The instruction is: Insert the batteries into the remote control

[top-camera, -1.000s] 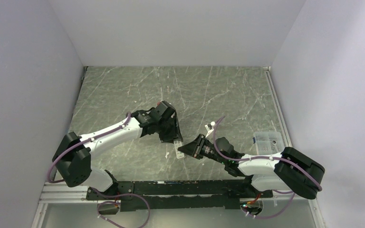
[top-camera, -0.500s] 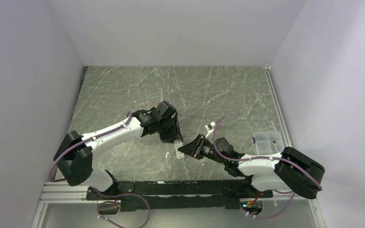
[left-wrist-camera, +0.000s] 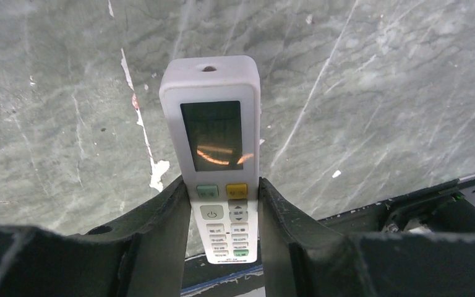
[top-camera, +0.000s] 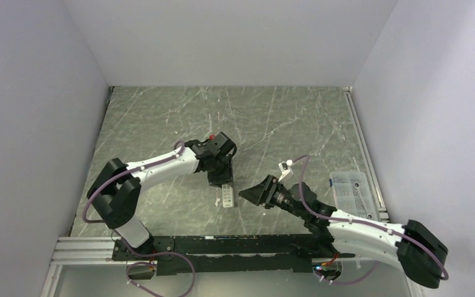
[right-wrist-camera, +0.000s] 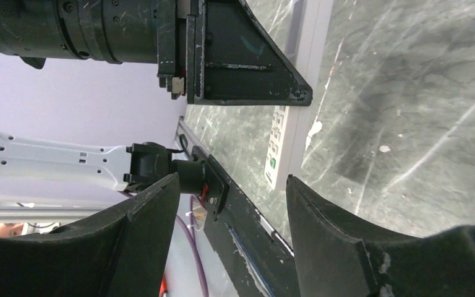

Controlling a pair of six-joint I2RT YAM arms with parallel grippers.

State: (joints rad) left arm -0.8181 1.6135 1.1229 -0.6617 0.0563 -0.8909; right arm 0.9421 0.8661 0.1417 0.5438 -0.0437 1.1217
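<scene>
Remote control (top-camera: 226, 196), a slim white plastic bar with screen and small buttons facing up, is clamped by its long sides in the left gripper (top-camera: 224, 184) over the scratched grey-green marbled table (top-camera: 161, 117). At its three o'clock the right gripper (top-camera: 247, 193) hangs empty, jaws apart. Farther toward three o'clock sits a clear plastic box (top-camera: 350, 187).

**Concealed and unresolved detail**

Left wrist view: remote control (left-wrist-camera: 218, 133) presents its button face only. Fingers (left-wrist-camera: 164, 216) of the left gripper (left-wrist-camera: 222, 184) cover its flanks, and the button legends are blurred. Right wrist view: one such finger crosses its length. Top view: clear box (top-camera: 348, 185) contents indistinct
</scene>
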